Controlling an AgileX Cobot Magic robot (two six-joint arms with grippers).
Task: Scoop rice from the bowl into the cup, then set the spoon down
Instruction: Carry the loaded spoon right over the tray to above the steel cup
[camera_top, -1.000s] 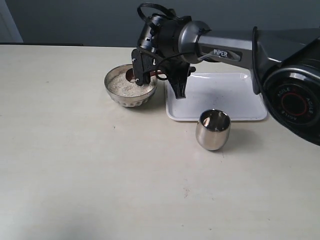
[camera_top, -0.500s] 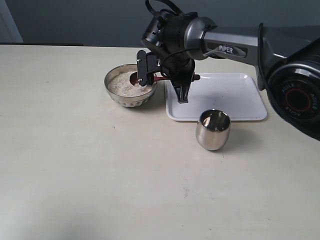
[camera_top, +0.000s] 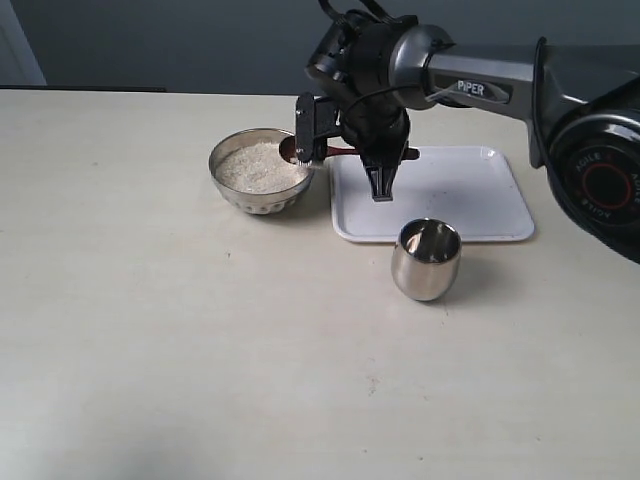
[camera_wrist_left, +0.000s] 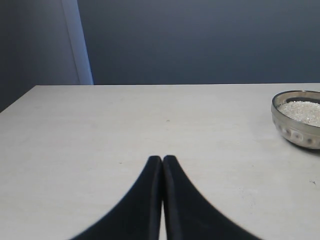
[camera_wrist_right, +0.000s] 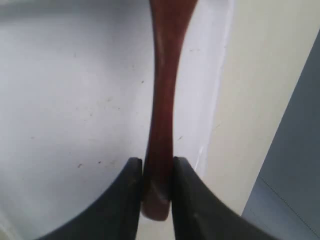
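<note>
1. Pale cream surface (camera_top: 180, 360), matt and faintly speckled, fills the foreground.
2. Left hand (camera_wrist_left: 162, 161): two black tapered fingers are pressed tip to tip with nothing between them. It sits high over the surface, well apart from the bowl.
3. Cup (camera_top: 426, 260): a rounded, mirror-bright steel tumbler, upright just in front of the tray. Its contents cannot be made out.
4. Tray (camera_top: 470, 200): a flat white rectangle with rounded corners and a low lip.
5. Bowl (camera_top: 262, 200): wide, shallow, shiny steel, just beside the tray, holding rice (camera_top: 255, 168) in a pale granular heap.
6. Spoon (camera_top: 338, 151): slim reddish-brown wood, held roughly level. Its oval head is over the bowl's rim nearest the tray, and its handle crosses the tray's edge.
7. Right hand (camera_wrist_right: 157, 187) is clamped on the handle near its end, with a black finger on each side. Its dark grey arm (camera_top: 480, 88) reaches in from the right.
8. Behind everything is a dark blue-grey wall (camera_top: 150, 40).
</note>
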